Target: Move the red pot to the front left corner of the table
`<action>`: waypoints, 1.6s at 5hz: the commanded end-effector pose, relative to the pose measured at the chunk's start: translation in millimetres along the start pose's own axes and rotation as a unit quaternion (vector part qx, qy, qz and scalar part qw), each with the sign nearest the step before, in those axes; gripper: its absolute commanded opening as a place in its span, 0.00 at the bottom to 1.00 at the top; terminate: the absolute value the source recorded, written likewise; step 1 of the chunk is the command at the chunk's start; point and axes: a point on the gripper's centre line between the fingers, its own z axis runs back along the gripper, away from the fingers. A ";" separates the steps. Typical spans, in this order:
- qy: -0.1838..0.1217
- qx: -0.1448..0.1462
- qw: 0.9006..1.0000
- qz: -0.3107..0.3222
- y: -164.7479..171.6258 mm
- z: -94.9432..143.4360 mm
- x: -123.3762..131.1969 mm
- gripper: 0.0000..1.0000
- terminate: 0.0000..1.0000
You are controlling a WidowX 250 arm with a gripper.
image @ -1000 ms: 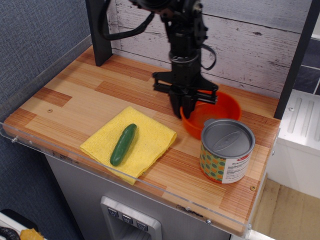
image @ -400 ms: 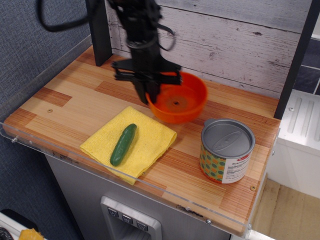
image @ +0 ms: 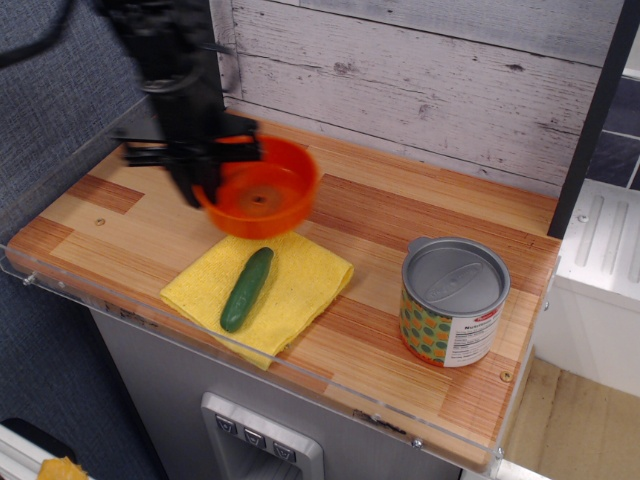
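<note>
Single view. The pincer (image: 203, 185) was clamped on the left rim of the red pot (image: 258, 187), carrying it tilted and clear of the tabletop (image: 420, 215), above the back edge of the yellow cloth (image: 300, 285) with the cucumber (image: 246, 289). The pot lay just right of the pincer; handle not visible. The front left corner (image: 40, 250) lay down-left, unobstructed. The can (image: 454, 301) stood well apart, right.

orange-red pot (image: 262, 190), yellow cloth (image: 300, 285), green cucumber (image: 246, 289), teal-orange patterned can (image: 450, 325)
</note>
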 end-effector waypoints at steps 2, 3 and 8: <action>0.020 0.092 0.987 0.134 58.7 5.0 -19.9 0.00 0.00; 0.028 0.086 0.986 0.141 73.0 -7.0 -20.6 0.00 0.00; 0.021 0.075 0.991 0.107 88.1 -5.0 -18.0 1.00 0.00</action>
